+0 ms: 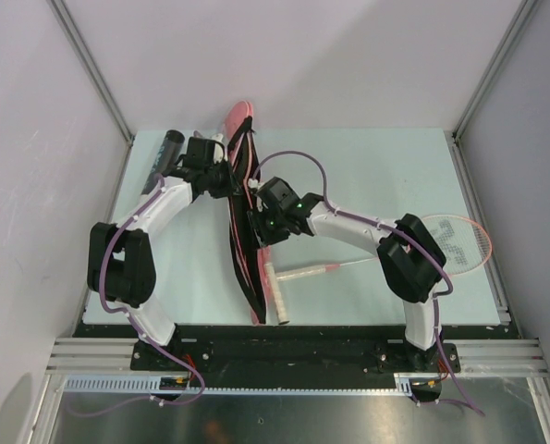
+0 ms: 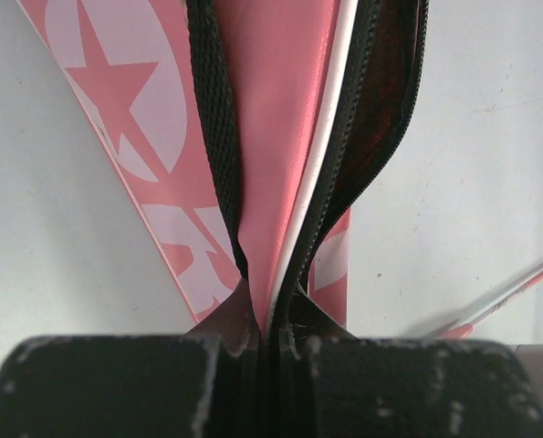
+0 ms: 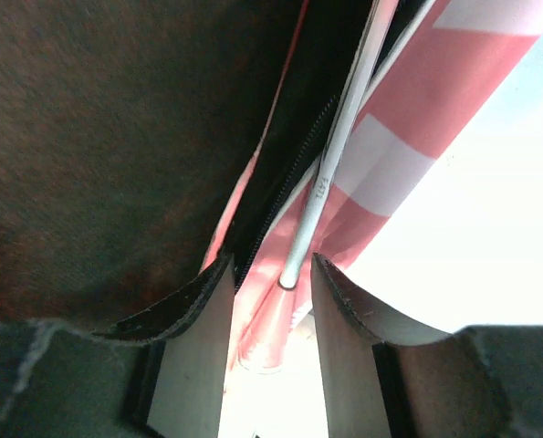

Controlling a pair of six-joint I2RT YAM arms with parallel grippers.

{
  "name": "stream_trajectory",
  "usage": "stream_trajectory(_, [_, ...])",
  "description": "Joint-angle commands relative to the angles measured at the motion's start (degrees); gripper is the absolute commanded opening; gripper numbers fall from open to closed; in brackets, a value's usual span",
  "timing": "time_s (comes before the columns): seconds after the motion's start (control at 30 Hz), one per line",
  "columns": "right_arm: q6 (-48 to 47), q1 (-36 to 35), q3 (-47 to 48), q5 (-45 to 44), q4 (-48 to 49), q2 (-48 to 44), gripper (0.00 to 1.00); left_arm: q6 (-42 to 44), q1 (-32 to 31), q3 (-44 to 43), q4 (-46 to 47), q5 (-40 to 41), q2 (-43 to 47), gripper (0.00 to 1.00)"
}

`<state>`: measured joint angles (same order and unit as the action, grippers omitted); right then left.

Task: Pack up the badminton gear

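Observation:
The long pink racket bag [image 1: 240, 118] lies lengthwise down the middle of the table, its zip side open. My left gripper [image 1: 230, 178] is shut on the bag's zip edge and white piping [image 2: 269, 315]. My right gripper [image 1: 259, 231] stands open at the bag's mouth. In the right wrist view a thin racket shaft [image 3: 330, 173] runs between its fingers into the bag [image 3: 408, 119], touching neither. That racket's white handle [image 1: 277, 298] sticks out near the bag's near end. A second pink-framed racket [image 1: 461, 242] lies flat at the right. The black tube [image 1: 167, 151] lies at the far left. No shuttlecocks show.
The second racket's shaft and handle [image 1: 316, 270] reach across the table toward the bag, under my right arm. The bag's black strap [image 1: 244, 264] lies along its side. The table's near edge [image 1: 348, 326] runs just beyond the bag's end.

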<state>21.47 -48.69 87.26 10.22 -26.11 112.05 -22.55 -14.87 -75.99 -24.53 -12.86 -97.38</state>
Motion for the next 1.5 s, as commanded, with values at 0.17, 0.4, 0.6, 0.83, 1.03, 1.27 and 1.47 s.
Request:
stream_trajectory(0.17, [-2.31,-1.15,-2.54,-4.32,0.88,-3.76,0.24,-1.19,-0.42,0.75,1.16,-2.08,2.64,0.01])
stream_trajectory(0.4, [-2.75,-1.32,-2.45,-4.77,0.97,-8.33,0.0,-1.18,-0.42,1.19,1.24,-1.64,2.55,0.01])
stream_trajectory(0.6, [1.62,-1.24,-0.61,-3.37,2.55,-10.09,0.0,-1.45,-0.77,1.45,1.24,-2.08,2.72,0.0])
stream_trajectory(0.83, [14.63,-2.03,7.3,-4.41,3.6,-6.94,0.0,-1.62,-1.91,1.28,1.42,-2.52,3.69,0.0])
stream_trajectory(1.03, [17.54,-2.29,13.71,-9.86,4.4,-1.58,0.0,-2.24,-2.0,1.37,1.51,-3.75,4.83,0.01])
stream_trajectory(1.27, [13.95,-3.7,14.08,-21.96,9.67,3.87,0.0,-3.56,-1.91,1.81,1.59,-7.96,4.57,0.0])
stream_trajectory(1.47, [11.67,-4.75,12.58,-32.18,11.52,7.39,0.0,-4.0,-1.65,2.6,2.03,-10.17,4.22,0.0])
